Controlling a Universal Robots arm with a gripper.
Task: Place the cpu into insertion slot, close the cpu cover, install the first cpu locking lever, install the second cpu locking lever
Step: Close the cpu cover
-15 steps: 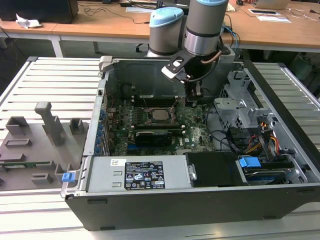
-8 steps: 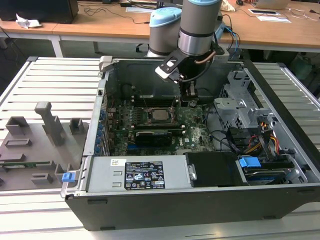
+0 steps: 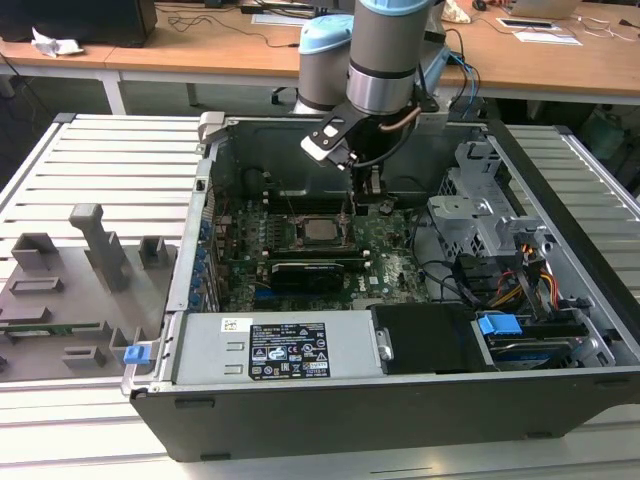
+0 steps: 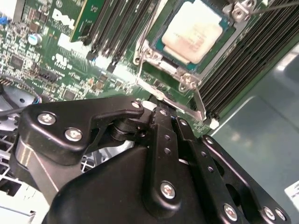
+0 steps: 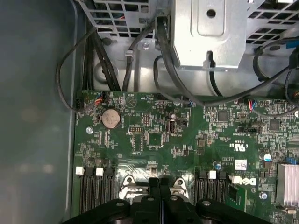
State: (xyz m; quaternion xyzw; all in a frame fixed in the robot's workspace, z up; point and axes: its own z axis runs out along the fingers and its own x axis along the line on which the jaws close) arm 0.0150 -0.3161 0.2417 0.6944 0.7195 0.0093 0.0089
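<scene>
The cpu (image 4: 194, 30) lies flat in the insertion slot (image 4: 164, 52), its pale metal face up; in the exterior view the cpu (image 3: 320, 231) sits mid-board. The cpu cover (image 4: 154, 55), a silvery frame, stands open at the socket's edge. Thin metal lever rods (image 4: 198, 100) run along the socket's sides. My gripper (image 4: 166, 112) is shut, its black fingers pressed together with nothing visible between them, tips just off the socket's edge. From the first wrist view my gripper (image 5: 160, 179) stands over the socket's shiny rim (image 5: 127, 181). In the exterior view my gripper (image 3: 365, 198) hangs beside the socket, toward that view's right.
A long black card (image 3: 310, 272) lies just in front of the socket. Memory slots (image 4: 117, 23) flank it. A drive cage (image 3: 480, 215) and cables (image 3: 520, 270) fill the case's right. A power supply (image 3: 280, 350) sits in front. A grey fixture tray (image 3: 80, 290) lies outside.
</scene>
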